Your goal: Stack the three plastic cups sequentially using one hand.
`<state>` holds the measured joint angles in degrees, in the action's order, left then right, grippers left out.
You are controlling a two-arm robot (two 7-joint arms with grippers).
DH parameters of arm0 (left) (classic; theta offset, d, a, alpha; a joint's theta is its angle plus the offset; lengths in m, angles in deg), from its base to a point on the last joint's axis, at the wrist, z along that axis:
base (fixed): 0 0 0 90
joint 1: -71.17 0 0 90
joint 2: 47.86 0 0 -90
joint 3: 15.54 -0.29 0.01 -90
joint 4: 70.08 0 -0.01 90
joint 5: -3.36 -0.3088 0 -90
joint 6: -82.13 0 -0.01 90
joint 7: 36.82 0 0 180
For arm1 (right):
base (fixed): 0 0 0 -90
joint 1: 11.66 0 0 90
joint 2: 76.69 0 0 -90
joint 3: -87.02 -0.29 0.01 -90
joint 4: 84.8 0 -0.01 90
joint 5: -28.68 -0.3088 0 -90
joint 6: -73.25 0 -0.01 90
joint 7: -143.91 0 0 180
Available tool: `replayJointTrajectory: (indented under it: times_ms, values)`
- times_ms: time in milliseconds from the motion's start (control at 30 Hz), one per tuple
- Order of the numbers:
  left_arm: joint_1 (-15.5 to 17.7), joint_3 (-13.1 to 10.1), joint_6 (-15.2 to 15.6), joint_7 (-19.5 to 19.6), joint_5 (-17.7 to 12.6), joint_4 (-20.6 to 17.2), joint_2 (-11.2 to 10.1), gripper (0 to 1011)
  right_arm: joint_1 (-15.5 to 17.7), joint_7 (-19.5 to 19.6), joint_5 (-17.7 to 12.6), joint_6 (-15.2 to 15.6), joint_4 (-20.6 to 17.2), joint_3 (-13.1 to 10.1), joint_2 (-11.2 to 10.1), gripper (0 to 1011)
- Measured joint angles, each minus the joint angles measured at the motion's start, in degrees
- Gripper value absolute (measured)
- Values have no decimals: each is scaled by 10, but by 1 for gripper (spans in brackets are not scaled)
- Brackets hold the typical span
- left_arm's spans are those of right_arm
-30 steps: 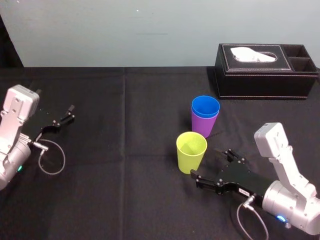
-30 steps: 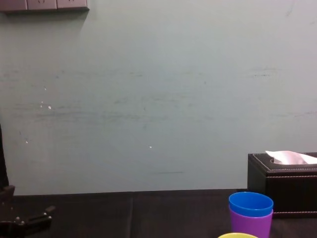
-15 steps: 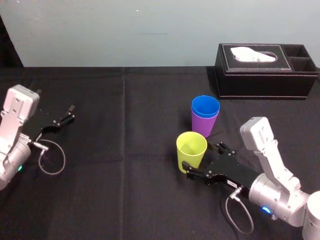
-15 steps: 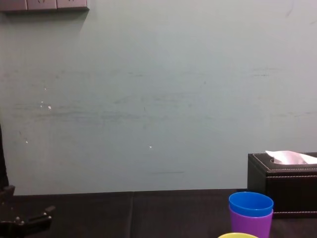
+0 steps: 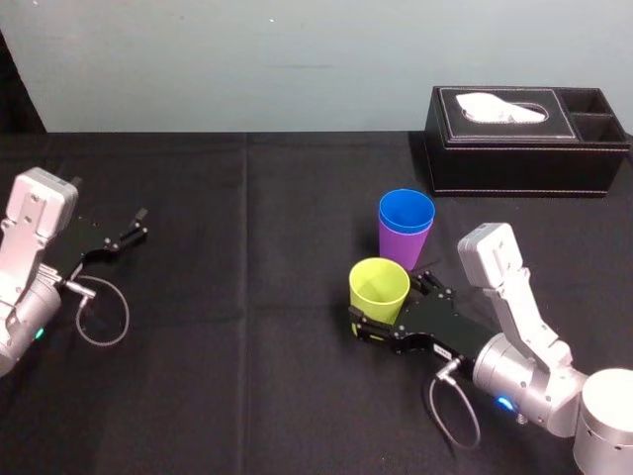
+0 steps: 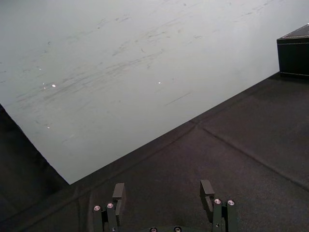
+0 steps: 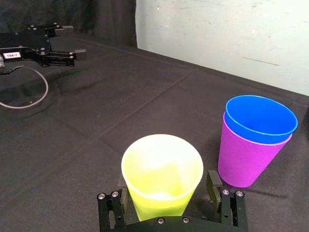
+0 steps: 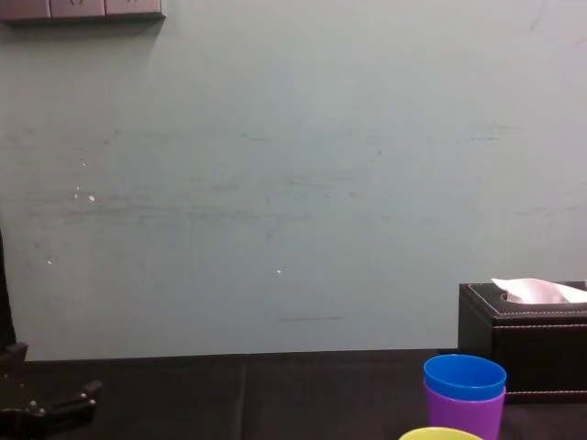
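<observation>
Left gripper (image 5: 134, 228) parked at the table's left edge, low over the black tablecloth (image 5: 247, 297), fingers (image 6: 118, 192) apart, nothing between them. A grey cable loop (image 5: 99, 317) lies just beside it.

Yellow-green cup (image 5: 379, 289) upright, right of centre, mouth up, standing on the cloth. Right gripper (image 5: 389, 306) comes in from the lower right with its fingers (image 7: 212, 182) spread either side of the cup's lower half. The jaws straddle it and are not clamped, with a gap showing on one side in the right wrist view.

Just behind and slightly right: blue cup (image 5: 406, 210) nested inside purple cup (image 5: 404, 249), both upright, near the yellow-green cup but apart from it.

Black tissue box (image 5: 524, 148) at far right rear, white tissue poking out the top.
</observation>
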<state>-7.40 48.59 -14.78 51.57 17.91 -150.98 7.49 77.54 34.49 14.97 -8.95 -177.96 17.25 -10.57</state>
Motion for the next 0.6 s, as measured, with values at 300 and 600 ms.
replayJointTrajectory:
  times_ms: [300, 600]
  values:
    - [0, 0, 0, 0, 0, 0, 0, 1011, -1, 1, 1, 0, 4, 0, 3, 1000]
    - [0, 0, 0, 0, 0, 0, 0, 1011, -1, 1, 1, 0, 2, -1, 2, 870]
